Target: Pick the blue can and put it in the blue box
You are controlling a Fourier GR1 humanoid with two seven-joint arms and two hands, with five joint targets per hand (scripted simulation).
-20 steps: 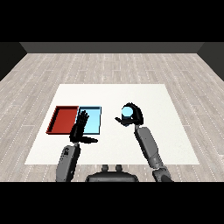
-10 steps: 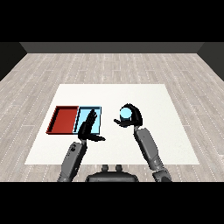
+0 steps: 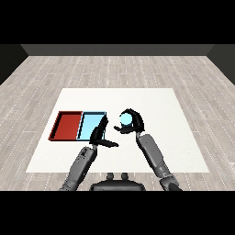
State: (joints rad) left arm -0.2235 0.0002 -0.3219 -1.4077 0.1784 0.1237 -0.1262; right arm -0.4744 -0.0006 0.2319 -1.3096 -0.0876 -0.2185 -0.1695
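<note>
Nearest the viewer, two grey forearms rise from the lower corners over the white table [image 3: 174,137]. The left forearm slants up toward the middle and ends in the left hand [image 3: 98,137], whose fingers are straight: some point up over the near right corner of the light blue tray [image 3: 92,123], while the thumb juts out sideways to the right, low over the table. This hand holds nothing.

A little farther in and to the right, the right forearm ends in the right hand [image 3: 133,123]. Its fingers and thumb curl round the blue can [image 3: 124,119], of which a pale blue rounded part shows between the black fingers. The can appears lifted off the table, though from this angle that is hard to say for sure. It sits just to the right of the light blue tray, outside it, with a strip of white table between.

Beyond the left hand the two trays lie side by side, edges touching: the light blue tray on the right, the red tray [image 3: 68,125] on the left.
</note>
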